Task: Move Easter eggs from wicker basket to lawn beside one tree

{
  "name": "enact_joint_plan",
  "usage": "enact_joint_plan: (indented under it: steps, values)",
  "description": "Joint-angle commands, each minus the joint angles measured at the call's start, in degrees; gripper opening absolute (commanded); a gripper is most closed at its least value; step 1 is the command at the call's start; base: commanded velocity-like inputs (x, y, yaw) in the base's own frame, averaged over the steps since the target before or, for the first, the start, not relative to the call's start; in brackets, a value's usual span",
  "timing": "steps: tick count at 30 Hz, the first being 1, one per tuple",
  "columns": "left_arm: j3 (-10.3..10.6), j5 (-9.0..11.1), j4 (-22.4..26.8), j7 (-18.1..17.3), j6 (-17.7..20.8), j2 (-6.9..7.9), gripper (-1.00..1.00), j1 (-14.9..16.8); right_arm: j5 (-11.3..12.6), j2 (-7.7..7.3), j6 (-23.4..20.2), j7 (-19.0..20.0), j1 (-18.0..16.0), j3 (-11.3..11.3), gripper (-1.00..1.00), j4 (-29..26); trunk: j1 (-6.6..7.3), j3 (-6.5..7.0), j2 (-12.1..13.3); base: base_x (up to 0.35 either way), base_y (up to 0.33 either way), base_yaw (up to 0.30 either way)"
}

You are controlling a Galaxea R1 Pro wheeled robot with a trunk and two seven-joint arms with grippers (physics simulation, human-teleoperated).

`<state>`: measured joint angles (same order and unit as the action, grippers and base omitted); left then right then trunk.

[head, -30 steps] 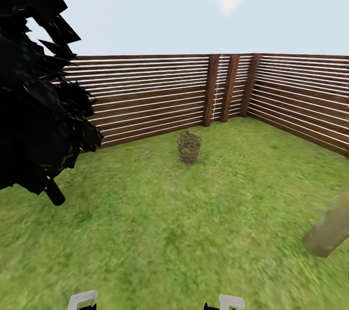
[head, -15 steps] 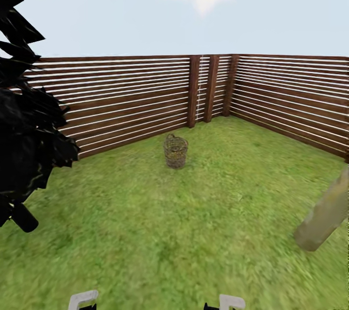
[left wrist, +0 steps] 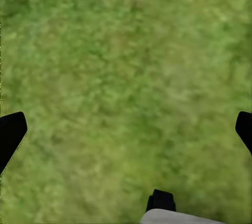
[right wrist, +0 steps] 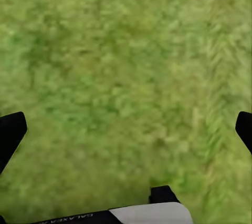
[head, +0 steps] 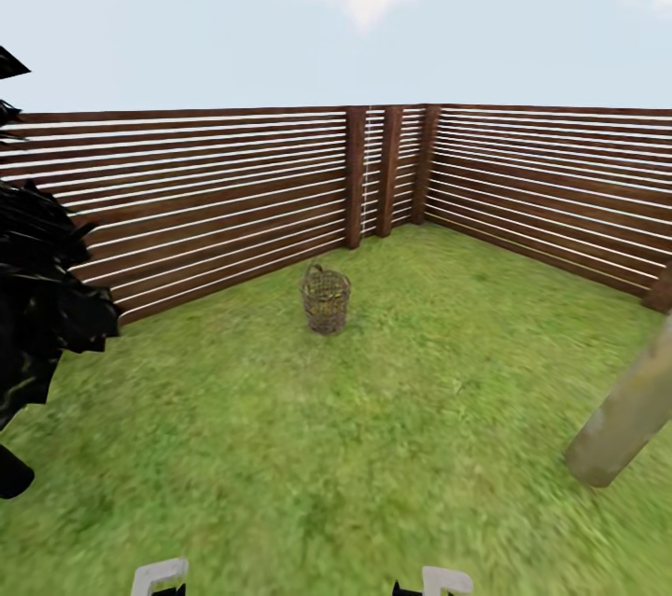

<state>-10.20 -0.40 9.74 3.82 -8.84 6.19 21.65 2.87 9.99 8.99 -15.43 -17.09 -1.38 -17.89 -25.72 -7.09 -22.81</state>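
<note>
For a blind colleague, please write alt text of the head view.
A small wicker basket stands on the lawn near the corner of a dark slatted fence. A black cypress is at left, a pale tree trunk at right.

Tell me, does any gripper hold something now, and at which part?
Nothing is held: the left gripper and the right gripper are open above bare lawn.

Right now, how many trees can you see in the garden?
2. A pale trunk leans at the right edge, on the lawn. A black conical tree stands at the left edge. More may stand outside the head view.
</note>
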Motion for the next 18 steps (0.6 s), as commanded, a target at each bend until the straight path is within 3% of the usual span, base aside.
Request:
enact_joint_plan:
  steps: [1, 18]
  values:
    - [-0.17, -0.04, -0.07, 0.04, -0.21, 0.0, 1.0, 0.06, 0.35, 0.01, 0.25, -0.21, -0.05, -0.14, 1.0, 0.04, -0.06, -0.11, -0.11, 0.292, 0.164, -0.011]
    - [-0.17, -0.04, -0.07, 0.04, -0.21, -0.05, 1.0, 0.06, 0.47, 0.01, 0.24, -0.21, -0.05, -0.2, 1.0, 0.04, -0.06, -0.11, -0.11, 0.29, 0.14, -0.001]
